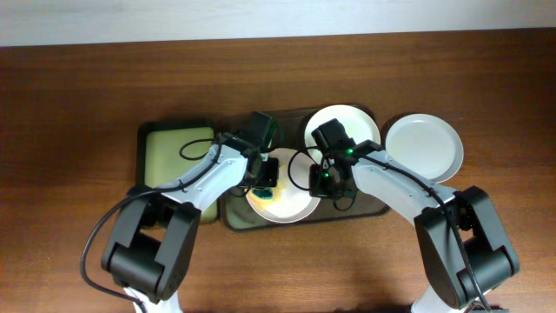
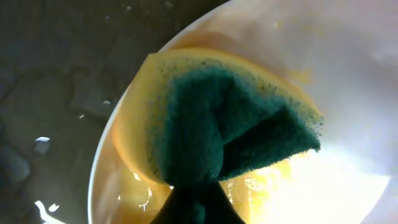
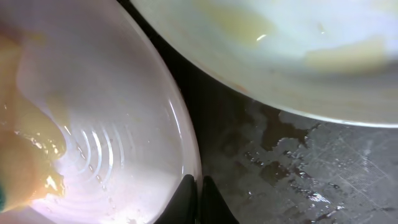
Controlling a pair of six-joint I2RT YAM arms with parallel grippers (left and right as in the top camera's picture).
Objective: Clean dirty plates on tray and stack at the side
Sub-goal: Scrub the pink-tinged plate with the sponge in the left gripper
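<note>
The dark brown tray (image 1: 233, 217) holds two white plates. My left gripper (image 1: 268, 172) is shut on a green and yellow sponge (image 2: 230, 124) and presses it onto the front plate (image 1: 287, 207), which has yellowish smears (image 2: 143, 186). My right gripper (image 1: 323, 180) is shut on that plate's right rim (image 3: 186, 155). The second plate (image 1: 347, 126) lies at the tray's back right and also shows smeared in the right wrist view (image 3: 280, 50). A third plate (image 1: 423, 148) lies on the table to the right of the tray.
A smaller dark tray with a pale yellow-green inside (image 1: 178, 152) stands left of the big tray. The big tray's floor (image 3: 311, 168) looks wet and scratched. The wooden table (image 1: 87, 87) lies all around.
</note>
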